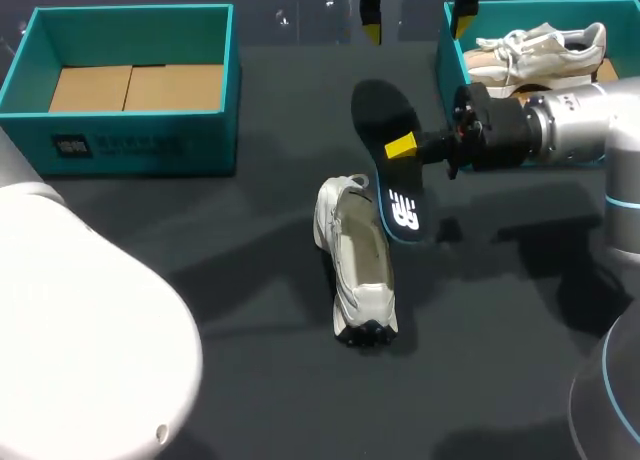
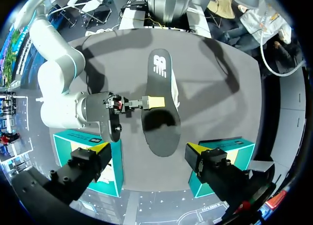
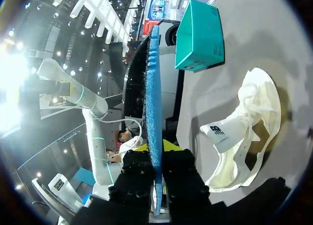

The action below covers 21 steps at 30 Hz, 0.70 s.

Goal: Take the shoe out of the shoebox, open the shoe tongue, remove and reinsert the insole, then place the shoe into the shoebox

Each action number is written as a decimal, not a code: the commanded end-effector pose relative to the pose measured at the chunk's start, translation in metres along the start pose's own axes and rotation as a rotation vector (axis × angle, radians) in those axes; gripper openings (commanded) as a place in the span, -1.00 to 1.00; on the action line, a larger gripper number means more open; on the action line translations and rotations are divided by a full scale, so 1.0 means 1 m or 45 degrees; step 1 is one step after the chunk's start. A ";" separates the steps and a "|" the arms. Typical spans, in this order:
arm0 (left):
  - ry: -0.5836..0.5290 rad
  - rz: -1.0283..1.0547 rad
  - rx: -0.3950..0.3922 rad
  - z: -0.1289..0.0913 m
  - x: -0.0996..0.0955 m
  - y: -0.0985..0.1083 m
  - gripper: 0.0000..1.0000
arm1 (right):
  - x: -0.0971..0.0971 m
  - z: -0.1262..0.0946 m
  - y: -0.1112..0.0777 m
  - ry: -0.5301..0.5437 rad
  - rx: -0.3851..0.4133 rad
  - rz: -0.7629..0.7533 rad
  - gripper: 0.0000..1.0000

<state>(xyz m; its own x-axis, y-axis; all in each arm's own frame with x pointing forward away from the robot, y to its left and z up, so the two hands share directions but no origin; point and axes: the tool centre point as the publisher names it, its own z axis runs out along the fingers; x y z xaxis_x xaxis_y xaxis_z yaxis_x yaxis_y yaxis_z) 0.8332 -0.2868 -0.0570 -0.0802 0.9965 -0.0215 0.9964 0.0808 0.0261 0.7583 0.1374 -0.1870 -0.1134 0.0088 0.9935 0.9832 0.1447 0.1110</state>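
Teal shoebox [image 1: 130, 145] at left; white shoe [image 1: 358, 265] mid-table beside raised insole [image 1: 405, 215]. Closed on insole edge: right gripper [image 1: 400, 148]; left gripper [image 2: 146, 150] spread wide, above.

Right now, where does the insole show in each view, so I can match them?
Head view: insole mid-table, just right of the white shoe, held in the right jaws.
Left wrist view: insole ahead of the open left jaws, shoe peeking out beside it.
Right wrist view: insole edge-on between its own jaws, shoe beside them.
Shared landmark: the white shoe.
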 end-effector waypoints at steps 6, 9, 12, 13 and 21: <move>-0.038 -0.036 0.031 -0.008 0.007 0.006 1.00 | 0.000 0.001 -0.001 -0.002 -0.002 0.000 -1.00; -0.140 -0.039 0.044 -0.015 0.016 0.006 1.00 | 0.000 0.001 -0.001 -0.002 -0.002 0.000 -1.00; -0.304 -0.056 0.061 -0.023 0.029 0.006 1.00 | 0.000 0.001 -0.001 -0.002 -0.002 0.000 -1.00; -0.357 -0.062 0.070 -0.024 0.034 0.005 1.00 | 0.000 0.001 -0.001 -0.002 -0.002 0.000 -1.00; -0.675 -0.051 0.106 -0.021 0.062 -0.007 1.00 | 0.000 0.001 -0.001 -0.002 -0.002 0.000 -1.00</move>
<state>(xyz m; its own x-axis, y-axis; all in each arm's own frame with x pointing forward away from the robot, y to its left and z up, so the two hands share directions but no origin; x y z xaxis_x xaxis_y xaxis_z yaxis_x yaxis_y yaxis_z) 0.8302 -0.2566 -0.0260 -0.1141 0.9773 -0.1786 0.9922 0.1029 -0.0706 0.7584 0.1375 -0.1871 -0.1134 0.0088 0.9935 0.9832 0.1449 0.1110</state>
